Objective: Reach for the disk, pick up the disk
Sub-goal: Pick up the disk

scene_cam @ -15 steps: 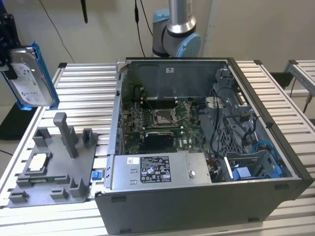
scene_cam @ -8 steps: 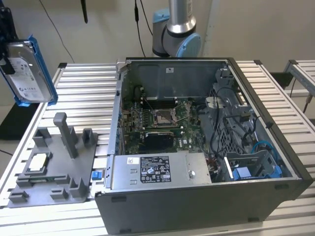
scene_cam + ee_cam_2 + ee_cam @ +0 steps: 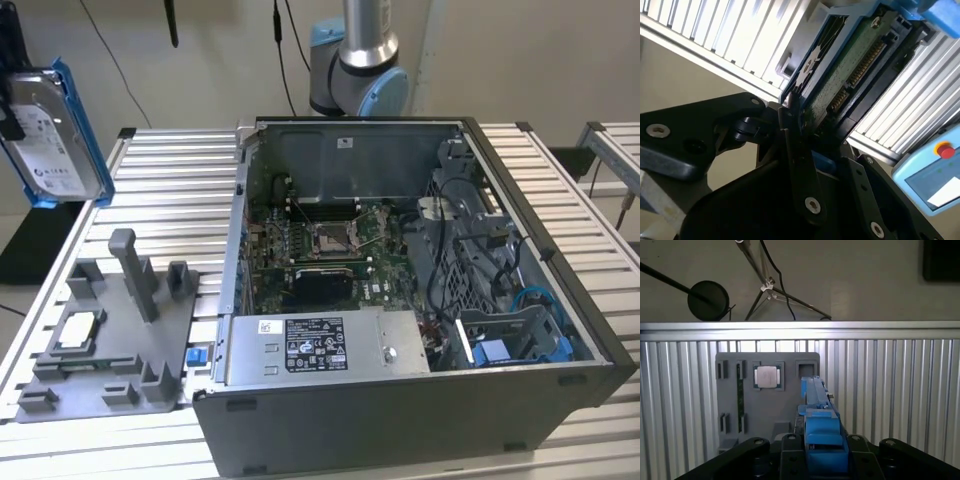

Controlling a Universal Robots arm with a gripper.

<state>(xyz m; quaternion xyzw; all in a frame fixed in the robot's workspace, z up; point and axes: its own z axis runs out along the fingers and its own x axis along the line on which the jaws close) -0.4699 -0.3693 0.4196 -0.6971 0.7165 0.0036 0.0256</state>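
The disk (image 3: 50, 135) is held up in the air by the gripper (image 3: 822, 447), well above the slatted table (image 3: 170, 190), at the far edge of the exterior view's left. It is stood on its edge, with its white label turned to the camera and its blue frame seen along its sides. In the first wrist view the disk (image 3: 816, 390) is seen edge-on, and the black fingers (image 3: 791, 460) are closed tight on it from both sides. In the second wrist view the disk (image 3: 850, 65) is shown from its green board side (a row of small gold pins can be seen too). On the table a grey holder (image 3: 110, 340) is laid, and a small square chip (image 3: 75, 330) is kept in it. Just beside the holder, toward the exterior view's right, an open computer case (image 3: 400, 420) is placed. The arm's base (image 3: 360, 60) is seen behind the case.
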